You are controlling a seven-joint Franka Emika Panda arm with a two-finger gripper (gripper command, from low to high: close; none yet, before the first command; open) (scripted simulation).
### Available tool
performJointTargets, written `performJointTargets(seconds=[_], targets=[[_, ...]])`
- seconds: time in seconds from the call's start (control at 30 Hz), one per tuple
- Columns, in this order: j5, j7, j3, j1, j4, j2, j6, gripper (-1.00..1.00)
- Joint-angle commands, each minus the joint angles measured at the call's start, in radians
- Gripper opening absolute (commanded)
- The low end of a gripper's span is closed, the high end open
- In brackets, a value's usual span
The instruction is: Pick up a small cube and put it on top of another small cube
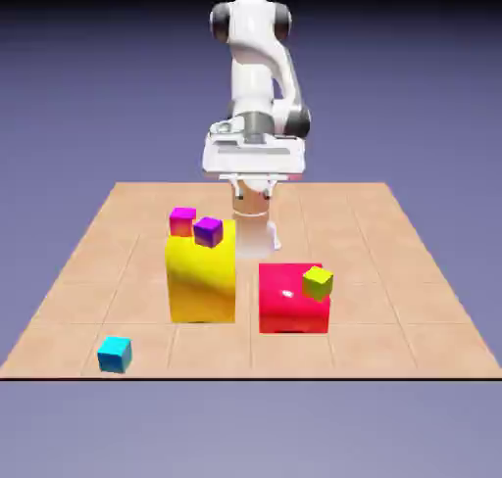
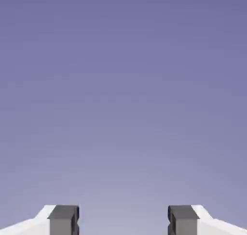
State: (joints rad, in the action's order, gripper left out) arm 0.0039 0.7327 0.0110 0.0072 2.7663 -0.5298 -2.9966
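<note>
Pincer: mine stood open, a wide gap between its two grey fingertips. Nothing in its hold; nothing touched the tips. The hand view, looking out along the fingers, gave only the blue-violet backdrop.

Cyan cube: on the table, well apart from my pincer, lower down and off to the exterior view's left, close to the table edge farthest from my base. It touched no other cube or block.

Yellow-green cube: below my pincer and to the exterior view's right, tilted, seen against the upper corner of the red block. I could not tell whether it rested on that block.

Yellow block: taller than the red one, below my pincer and to the exterior view's left. Purple cube and magenta cube: both lower than my pincer, on that same side, seen at the yellow block's top. Contact there: could not tell.
</note>
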Motion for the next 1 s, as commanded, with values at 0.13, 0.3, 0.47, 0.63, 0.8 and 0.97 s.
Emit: performJointTargets(seconds=[0.13,0.3,0.47,0.63,0.8,0.97], targets=[[0.016,-0.035,0.045,-0.02,-0.181,0.167,0.167,0.0],[0.033,-0.069,0.091,-0.04,-0.362,0.333,0.335,0.0],[0.049,-0.104,0.136,-0.059,-0.544,0.5,0.502,0.0],[0.065,-0.139,0.182,-0.079,-0.725,0.667,0.67,0.0],[0.081,-0.173,0.227,-0.099,-0.906,0.834,0.837,0.0],[0.098,-0.208,0.273,-0.119,-1.087,1.0,1.004,0.0]])
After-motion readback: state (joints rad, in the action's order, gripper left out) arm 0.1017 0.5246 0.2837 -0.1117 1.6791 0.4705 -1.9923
